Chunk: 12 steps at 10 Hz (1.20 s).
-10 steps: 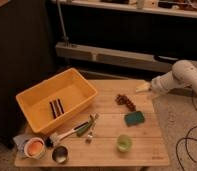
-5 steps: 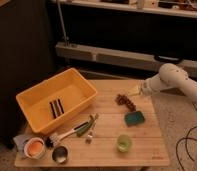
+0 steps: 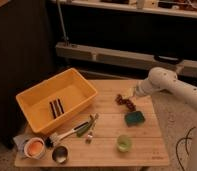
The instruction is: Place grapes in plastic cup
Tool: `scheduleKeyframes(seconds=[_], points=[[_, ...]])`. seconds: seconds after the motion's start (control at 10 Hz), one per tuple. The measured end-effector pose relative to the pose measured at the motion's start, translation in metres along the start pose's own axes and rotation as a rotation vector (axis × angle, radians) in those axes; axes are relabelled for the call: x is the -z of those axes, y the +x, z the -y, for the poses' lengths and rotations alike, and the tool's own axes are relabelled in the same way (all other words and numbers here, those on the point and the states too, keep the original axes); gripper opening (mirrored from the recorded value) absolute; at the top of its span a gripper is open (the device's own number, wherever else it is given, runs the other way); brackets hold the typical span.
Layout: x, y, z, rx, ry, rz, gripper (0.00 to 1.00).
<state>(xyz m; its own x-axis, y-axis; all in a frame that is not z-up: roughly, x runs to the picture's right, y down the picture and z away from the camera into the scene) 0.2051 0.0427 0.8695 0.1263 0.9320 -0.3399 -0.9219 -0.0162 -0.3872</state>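
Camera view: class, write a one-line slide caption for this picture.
Robot gripper at the grapes on the wooden table, with the green plastic cup standing apart near the front edge.

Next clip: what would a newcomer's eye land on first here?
The big yellow bin dominates the table's left side. A white arm reaches in from the right, its gripper right by the dark grapes at the far right. The light-green plastic cup stands near the front edge, a teal sponge between it and the grapes.

Smooth white arm [image 3: 168, 83] with rounded joints, tan gripper [image 3: 129, 94] by the grapes [image 3: 125, 102].
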Motion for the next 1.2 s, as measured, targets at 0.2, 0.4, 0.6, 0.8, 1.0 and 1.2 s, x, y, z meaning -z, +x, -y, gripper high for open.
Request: scheduleKeyframes(seconds=[0.2,0.4,0.6,0.8,1.0,1.2], points=[[-0.008,-0.008,0.004,0.023,0.032,0.015,0.65],[-0.017,-0.010,0.013,0.030,0.054,0.019,0.65],[-0.034,-0.007,0.017,0.043,0.066,0.012,0.65],[-0.043,-0.005,0.022,0.035,0.071,-0.001,0.65],[-0.055,0.001,0.023,0.021,0.061,-0.044,0.51],[-0.063,0.006,0.022,0.005,0.045,-0.078,0.30]])
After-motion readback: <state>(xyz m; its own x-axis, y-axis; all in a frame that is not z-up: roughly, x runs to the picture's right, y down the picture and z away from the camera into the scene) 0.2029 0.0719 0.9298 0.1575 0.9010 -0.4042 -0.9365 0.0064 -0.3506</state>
